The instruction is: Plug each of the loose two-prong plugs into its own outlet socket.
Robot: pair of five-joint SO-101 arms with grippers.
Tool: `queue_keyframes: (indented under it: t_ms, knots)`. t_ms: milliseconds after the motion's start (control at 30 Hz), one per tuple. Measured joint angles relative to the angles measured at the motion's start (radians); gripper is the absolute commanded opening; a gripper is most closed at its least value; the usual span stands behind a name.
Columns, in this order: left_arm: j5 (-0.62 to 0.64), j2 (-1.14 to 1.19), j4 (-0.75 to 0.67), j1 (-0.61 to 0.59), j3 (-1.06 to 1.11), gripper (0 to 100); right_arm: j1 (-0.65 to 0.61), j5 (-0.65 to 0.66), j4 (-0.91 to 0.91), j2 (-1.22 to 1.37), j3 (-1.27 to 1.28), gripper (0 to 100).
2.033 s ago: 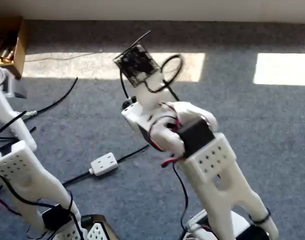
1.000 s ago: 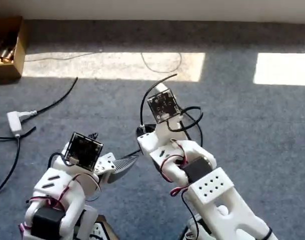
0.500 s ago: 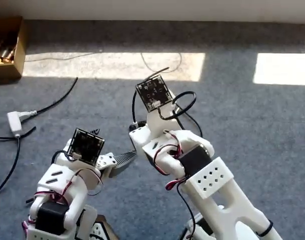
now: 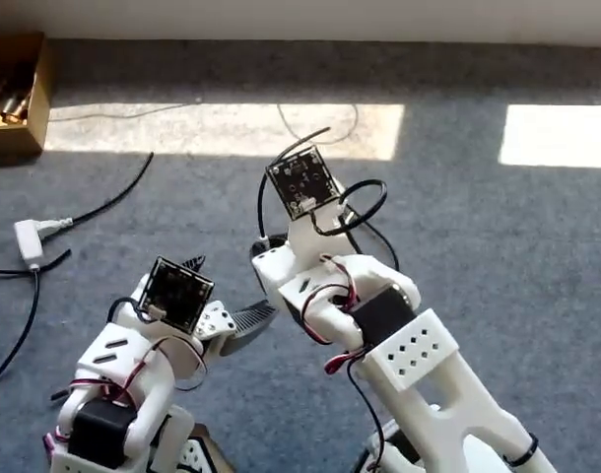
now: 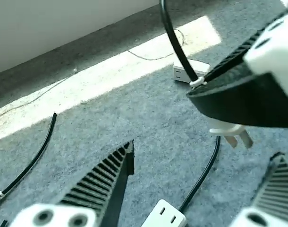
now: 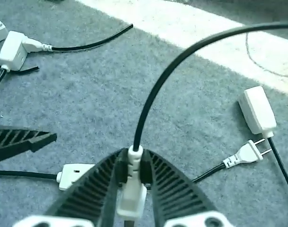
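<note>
My right gripper (image 6: 133, 163) is shut on a white two-prong plug (image 6: 130, 196) whose black cord (image 6: 158, 90) arcs upward. The left wrist view shows that plug (image 5: 230, 135) with prongs pointing down, under the right gripper (image 5: 238, 99). A white outlet socket (image 6: 74, 174) on a black cord lies on the carpet just below and to the side of the plug. My left gripper (image 5: 205, 151) is open, straddling the same socket (image 5: 165, 216). One of its fingers (image 4: 249, 317) points toward the right arm. A second loose plug (image 6: 248, 153) lies beside another white socket block (image 6: 257, 111).
Grey carpet all round. Far left on the carpet lie a white adapter plug (image 4: 30, 241) and black cables (image 4: 113, 197). A wooden box (image 4: 20, 94) stands at the back left. The socket block (image 5: 191, 71) sits at the edge of a sunlit strip (image 4: 222, 128).
The left arm has swung in from the left edge and now hangs over the socket. The right arm has lowered with the plug. Over the last half second both barely shifted.
</note>
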Motion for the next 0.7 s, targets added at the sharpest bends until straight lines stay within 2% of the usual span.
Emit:
queue_keyframes:
  t_ms: [167,267,700]
  knots:
    - [0.0,0.002,-0.06,0.006,0.051,41,-0.089,-0.009,0.008,0.0,0.002,0.5]
    - [0.003,0.002,-0.103,-0.044,0.092,41,-0.109,-0.009,0.063,0.0,-0.025,0.5]
    - [0.0,0.002,-0.117,-0.092,0.098,41,0.015,0.035,0.27,0.0,-0.166,0.5]
